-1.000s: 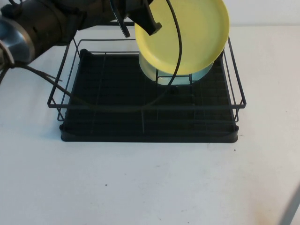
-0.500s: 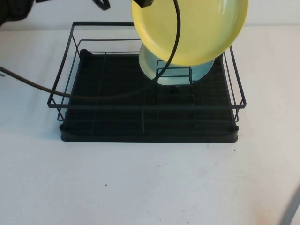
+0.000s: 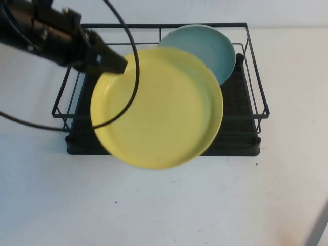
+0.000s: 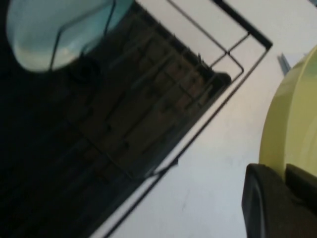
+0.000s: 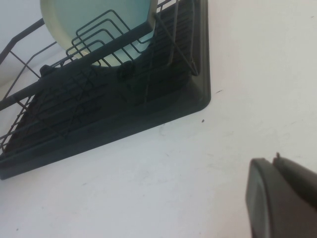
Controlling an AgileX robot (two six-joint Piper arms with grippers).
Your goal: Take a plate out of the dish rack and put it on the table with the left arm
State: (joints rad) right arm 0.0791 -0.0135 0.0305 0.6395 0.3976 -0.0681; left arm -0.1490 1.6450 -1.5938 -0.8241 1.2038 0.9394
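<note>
The left gripper point(image 3: 115, 66) is clamped on the rim of the plate point(image 3: 159, 110), held in the air over the rack point(image 3: 256, 102)'s near edge. With only an edge pinch, the plate could slip or clip the rack wire while descending. The white worktop point(image 3: 164, 205) ahead offers room; the right gripper point(image 5: 285, 198), low over the worktop beside the rack, looks closed.

plate point(image 3: 159, 110) held over front of dish rack point(image 3: 246, 110) by left gripper point(image 3: 110, 64) at plate's rear-left rim; second plate point(image 3: 207, 43) behind, in rack; right gripper point(image 5: 285, 196) over table point(image 3: 169, 205), right of rack.
</note>
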